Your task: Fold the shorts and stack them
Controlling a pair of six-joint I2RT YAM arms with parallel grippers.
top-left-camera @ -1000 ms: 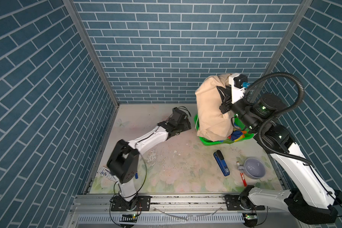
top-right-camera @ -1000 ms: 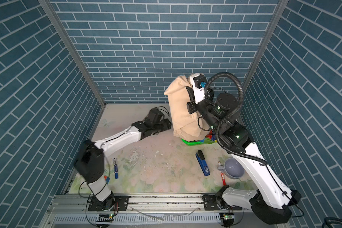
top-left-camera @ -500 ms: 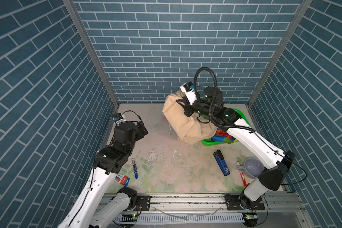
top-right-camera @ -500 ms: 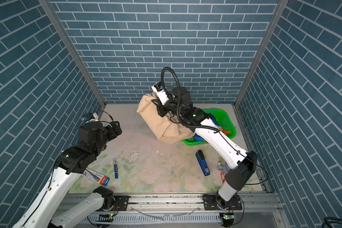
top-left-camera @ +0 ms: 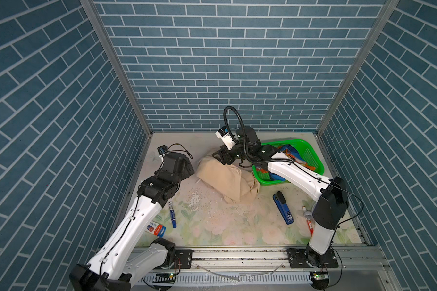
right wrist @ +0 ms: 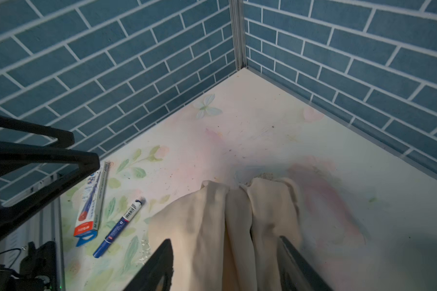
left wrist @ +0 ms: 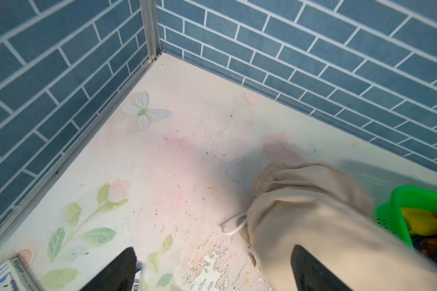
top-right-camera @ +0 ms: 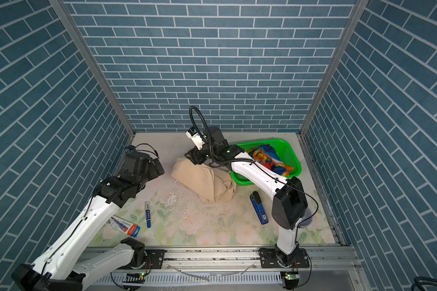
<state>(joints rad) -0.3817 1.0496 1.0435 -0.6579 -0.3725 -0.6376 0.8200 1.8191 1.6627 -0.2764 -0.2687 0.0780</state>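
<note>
Right gripper (right wrist: 225, 239): jaws parted, beige shorts (top-left-camera: 227, 179) running slack through the gap. No pinch visible, so read as let go. Left gripper (left wrist: 213, 249): fingers spread wide, empty, hovering over the floral table (top-left-camera: 212, 221) just beside the same garment. Beige shorts lie in a crumpled mound mid-table, one end up against the green mesh basket (top-left-camera: 310, 156). Cloth is matte and woven with soft deep folds, a gathered waistband, and a white drawstring (left wrist: 234, 225) looping out onto the table. Rainbow-striped shorts (top-right-camera: 270, 157) are bunched inside the basket, shiny and slick-looking. Judgement: both pairs light and limp, with no stiffness to hold a shape. Beige should grip easily; the striped pair likely slides between pads. Best hold for spreading: the two waistband corners, one per gripper. Avoid the drawstring, which would probably pull through. Neither pair folded yet.
</note>
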